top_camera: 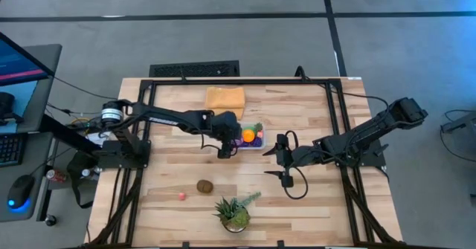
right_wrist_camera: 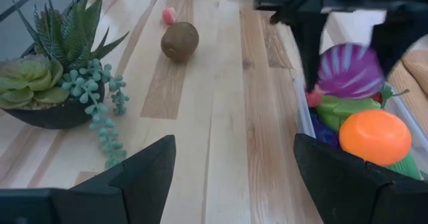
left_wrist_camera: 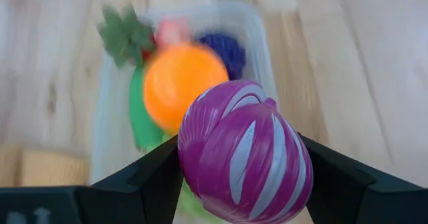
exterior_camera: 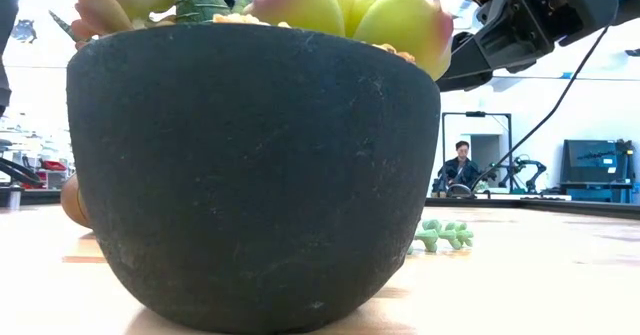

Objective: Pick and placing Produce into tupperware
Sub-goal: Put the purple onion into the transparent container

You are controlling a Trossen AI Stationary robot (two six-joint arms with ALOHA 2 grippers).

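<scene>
A purple, white-striped round piece of produce (left_wrist_camera: 244, 160) sits between the fingers of my left gripper (top_camera: 225, 146), just above the left end of the clear tupperware (top_camera: 262, 146). The tub holds an orange ball (left_wrist_camera: 184, 83), green pieces and a dark purple piece. A brown kiwi-like piece (top_camera: 204, 186) and a small pink piece (top_camera: 181, 195) lie on the wood nearer the front edge. My right gripper (top_camera: 279, 162) stands open to the right of the tub, holding nothing. My left gripper pinches the striped purple piece by its two opposite sides (left_wrist_camera: 190, 164) between its two fingers (left_wrist_camera: 157, 177). The fingers slant down from the table's left side. The piece is lifted clear, over the tub's contents (right_wrist_camera: 349, 70).
A potted succulent (top_camera: 234, 213) stands near the front edge, and its dark pot (exterior_camera: 250, 175) fills the low view. A folded orange cloth (top_camera: 224, 98) lies behind the tub. A black frame (top_camera: 141, 130) runs around the tabletop. Bare wood lies between the kiwi-like piece and the tub.
</scene>
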